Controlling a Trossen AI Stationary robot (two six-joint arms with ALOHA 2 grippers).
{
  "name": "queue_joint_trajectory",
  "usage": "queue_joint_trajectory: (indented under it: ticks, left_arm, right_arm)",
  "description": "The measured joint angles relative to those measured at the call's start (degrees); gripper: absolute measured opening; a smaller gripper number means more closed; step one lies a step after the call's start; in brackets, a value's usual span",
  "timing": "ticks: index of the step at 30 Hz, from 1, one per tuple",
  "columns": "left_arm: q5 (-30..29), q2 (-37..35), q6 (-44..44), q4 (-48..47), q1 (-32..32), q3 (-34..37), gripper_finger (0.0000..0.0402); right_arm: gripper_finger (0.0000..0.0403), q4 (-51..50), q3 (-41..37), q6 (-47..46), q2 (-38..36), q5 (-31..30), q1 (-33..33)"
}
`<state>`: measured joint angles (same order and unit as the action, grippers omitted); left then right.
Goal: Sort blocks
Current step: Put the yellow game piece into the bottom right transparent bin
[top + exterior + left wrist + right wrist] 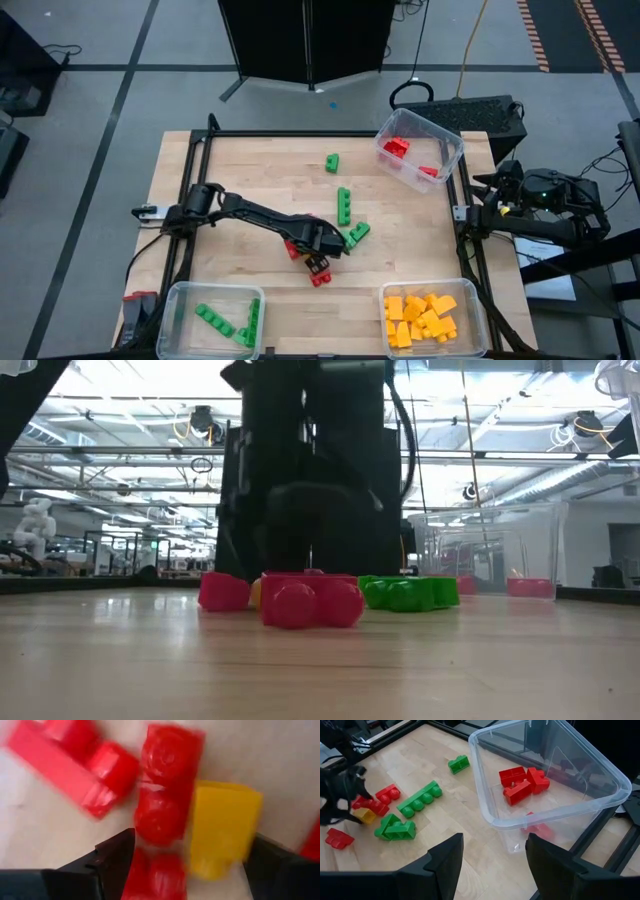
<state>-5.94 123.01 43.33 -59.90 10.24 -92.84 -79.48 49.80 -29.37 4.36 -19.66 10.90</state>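
Left gripper (187, 855), spread wide and empty, is lowered over a red block (167, 795); the touching yellow block (222, 825) risks being pinched too.

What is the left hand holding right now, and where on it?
Nothing. The left hand is open, its fingers either side of a red block and a yellow block lying on the table, not clamped.

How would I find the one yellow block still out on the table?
Follow the left arm to its gripper near the table's middle. Under its open fingers lies the yellow block, touching a red block. It is the only yellow piece among red and green ones.
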Motion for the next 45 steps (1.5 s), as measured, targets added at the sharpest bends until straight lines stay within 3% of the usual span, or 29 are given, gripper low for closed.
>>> queue_joint_trajectory:
  ticks: [6,21,30,39,45]
  left_arm:
    - [-1.29,1.03,1.36,3.17,0.04,-0.11,0.0258]
    - [-1.54,1.39,2.16,4.67,0.11,-0.19,0.0056]
    - [-1.85,1.78,2.84,2.08,0.59,-6.43,0.0055]
    - [-2.31,1.74,2.10,0.47,1.69,-21.61,0.0055]
    - [-5.41,1.55,-9.55,16.43,5.42,-32.05,0.0055]
  right_arm:
    - [0.0208,-0.03,0.00,-0.11,-0.02,-0.97,0.00]
    - [0.0208,-0.07,0.02,-0.01,-0.02,-1.73,0.00]
    - [0.0208,-0.07,0.02,0.00,-0.02,-1.73,0.00]
    - [0.0208,-0.09,0.02,0.00,-0.02,-1.48,0.00]
    - [0.0208,-0.09,0.02,0.02,-0.02,-1.46,0.00]
